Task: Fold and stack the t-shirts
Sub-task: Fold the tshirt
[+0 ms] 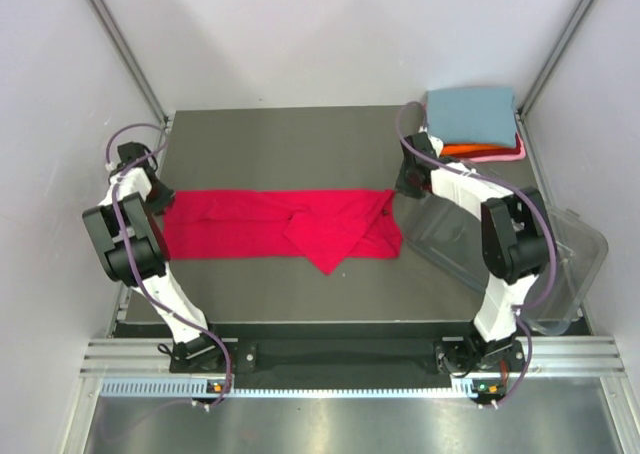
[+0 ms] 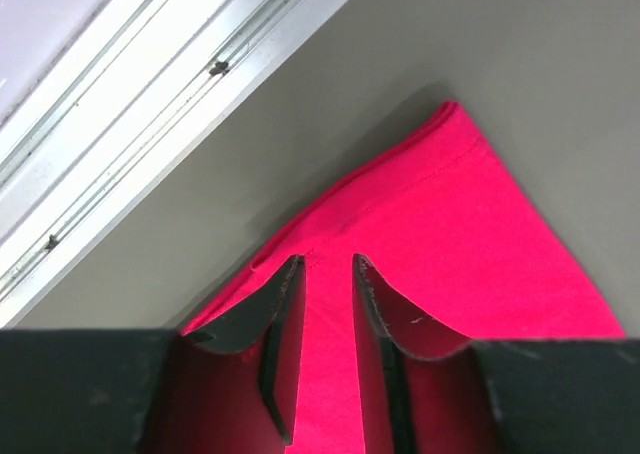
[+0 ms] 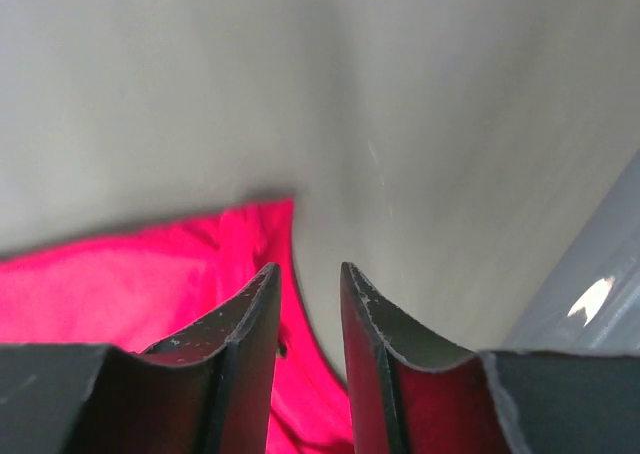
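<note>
I see the red shirt [image 1: 250, 224] lying stretched across the counter [image 1: 280, 144]. My left end effector [image 2: 328, 266] and right end effector [image 3: 308, 272] both stand slightly parted over its ends, gripping nothing.

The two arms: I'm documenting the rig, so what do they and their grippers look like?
The left arm and right arm have white links joined by bulky black joint housings, with a purplish cable looping along each. The left gripper and right gripper each have two black tapered fingers with scuffed edges.
</note>
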`<act>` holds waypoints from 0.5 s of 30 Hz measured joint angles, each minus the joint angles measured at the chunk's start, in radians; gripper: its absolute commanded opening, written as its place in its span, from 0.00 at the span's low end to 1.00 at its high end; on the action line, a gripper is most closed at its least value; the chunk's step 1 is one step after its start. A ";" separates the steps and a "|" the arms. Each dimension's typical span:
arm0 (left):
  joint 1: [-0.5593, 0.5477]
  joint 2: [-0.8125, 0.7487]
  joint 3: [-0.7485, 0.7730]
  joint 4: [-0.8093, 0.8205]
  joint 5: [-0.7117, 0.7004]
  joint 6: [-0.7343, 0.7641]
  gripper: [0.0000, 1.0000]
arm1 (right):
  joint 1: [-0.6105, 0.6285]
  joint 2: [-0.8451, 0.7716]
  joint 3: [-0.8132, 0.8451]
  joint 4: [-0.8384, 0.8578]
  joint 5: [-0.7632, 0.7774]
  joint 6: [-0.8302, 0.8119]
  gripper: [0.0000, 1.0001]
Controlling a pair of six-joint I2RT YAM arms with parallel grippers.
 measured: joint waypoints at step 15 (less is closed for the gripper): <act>0.015 -0.001 -0.075 0.078 0.077 0.029 0.35 | 0.006 -0.068 -0.074 0.012 -0.027 -0.006 0.33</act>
